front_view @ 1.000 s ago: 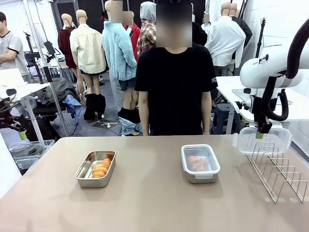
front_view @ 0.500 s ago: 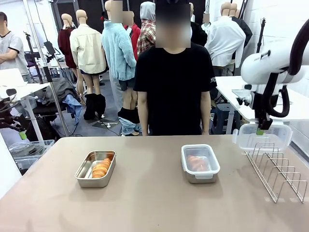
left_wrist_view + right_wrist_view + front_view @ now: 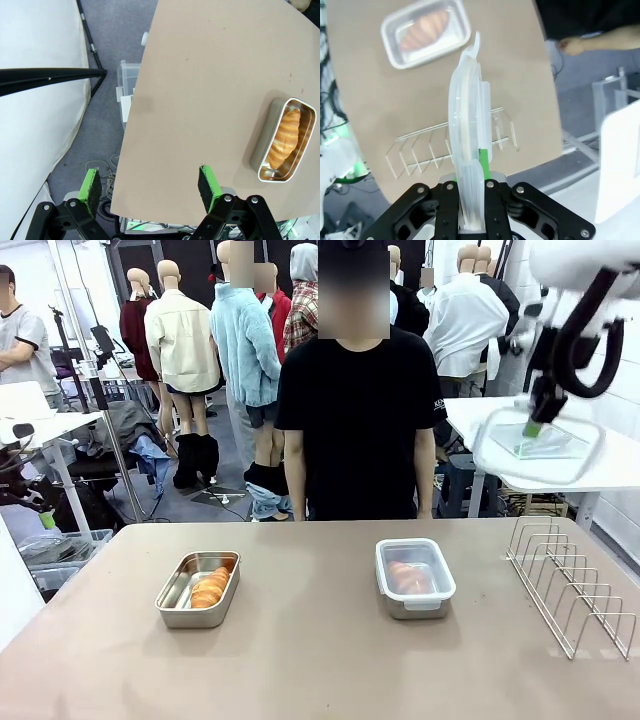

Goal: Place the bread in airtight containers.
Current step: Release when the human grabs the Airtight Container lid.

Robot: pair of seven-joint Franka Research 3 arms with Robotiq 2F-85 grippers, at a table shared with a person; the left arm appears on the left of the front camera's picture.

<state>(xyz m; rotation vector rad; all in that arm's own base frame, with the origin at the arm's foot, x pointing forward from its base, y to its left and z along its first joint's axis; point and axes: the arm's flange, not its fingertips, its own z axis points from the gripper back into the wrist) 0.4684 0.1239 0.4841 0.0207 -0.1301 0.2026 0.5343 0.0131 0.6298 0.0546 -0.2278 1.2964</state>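
Right gripper pinching a clear lid, high at 2 o'clock. Left gripper wide open, empty. Carry lid over open pan with bread at 9 o'clock; lower flat, press corners.

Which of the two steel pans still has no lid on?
The rectangular stainless-steel pan on the robot's left, its golden-brown croissant roll uncovered. The other steel pan already wears a clear plastic lid; the right claw holds a spare clear lid.
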